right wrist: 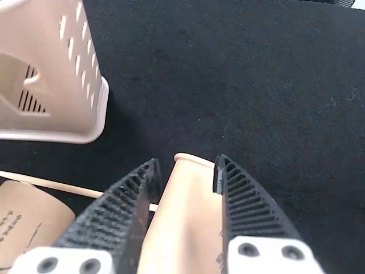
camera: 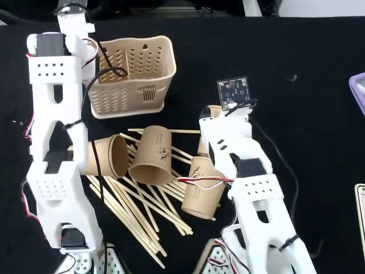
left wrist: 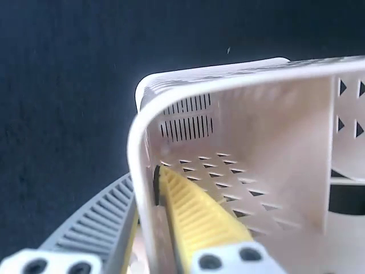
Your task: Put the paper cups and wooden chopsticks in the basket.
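My left tool (left wrist: 145, 174) clamps the basket (camera: 161, 56) wall | my right tool (right wrist: 186, 164) is part open over one paper cup (right wrist: 182, 220) | basket looks empty; other cups (camera: 153, 155), chopsticks (camera: 137, 212) left on desk (camera: 296, 51)

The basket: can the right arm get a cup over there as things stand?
Probably yes. The right gripper is part open over a paper cup, and nothing upright stands between it and the basket. The left gripper grips its far wall.
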Available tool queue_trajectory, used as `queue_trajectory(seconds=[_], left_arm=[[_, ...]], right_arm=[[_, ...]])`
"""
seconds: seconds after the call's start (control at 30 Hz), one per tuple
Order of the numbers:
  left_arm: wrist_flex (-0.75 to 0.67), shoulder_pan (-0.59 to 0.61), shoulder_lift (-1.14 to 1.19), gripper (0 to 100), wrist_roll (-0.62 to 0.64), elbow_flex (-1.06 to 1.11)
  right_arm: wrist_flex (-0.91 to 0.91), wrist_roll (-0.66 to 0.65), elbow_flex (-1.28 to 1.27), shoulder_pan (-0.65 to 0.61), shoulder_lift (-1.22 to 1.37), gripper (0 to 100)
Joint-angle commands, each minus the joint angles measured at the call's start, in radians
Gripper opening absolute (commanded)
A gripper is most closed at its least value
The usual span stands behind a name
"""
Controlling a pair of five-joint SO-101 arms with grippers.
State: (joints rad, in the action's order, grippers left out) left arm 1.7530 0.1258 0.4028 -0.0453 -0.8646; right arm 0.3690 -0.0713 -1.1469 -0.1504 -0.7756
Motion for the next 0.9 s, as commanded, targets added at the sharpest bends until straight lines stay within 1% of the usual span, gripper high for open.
queue_trajectory(seconds=[0.0, 0.2, 0.4, 0.47, 0.57, 0.6, 0.73, 0.87], left_arm=[[0.003, -0.021, -0.094, 3, 0.003, 0.067], [0.003, -0.016, -0.095, 3, 0.003, 0.087], [-0.061, -0.015, -0.078, 3, 0.003, 0.105], [-0.074, -0.016, -0.074, 7, 0.008, 0.104], [-0.091, -0.022, -0.074, 19, 0.009, 0.082], [-0.101, -0.024, -0.074, 21, 0.009, 0.064], [-0.127, -0.038, -0.064, 22, 0.011, 0.001], [-0.13, -0.053, -0.064, 22, 0.011, 0.007]], right_arm=[[-0.021, -0.012, 0.004, -0.011, -0.005, 15.9], [-0.021, -0.012, 0.004, -0.011, -0.005, 15.9], [-0.02, -0.012, 0.002, -0.011, -0.005, 15.9], [-0.02, -0.012, 0.002, -0.011, -0.005, 15.9], [-0.02, -0.012, 0.002, -0.011, -0.005, 15.9], [-0.02, -0.012, 0.002, -0.011, -0.005, 15.9], [-0.02, -0.012, 0.002, -0.011, -0.005, 15.9], [-0.02, -0.012, 0.002, -0.011, -0.005, 15.9]])
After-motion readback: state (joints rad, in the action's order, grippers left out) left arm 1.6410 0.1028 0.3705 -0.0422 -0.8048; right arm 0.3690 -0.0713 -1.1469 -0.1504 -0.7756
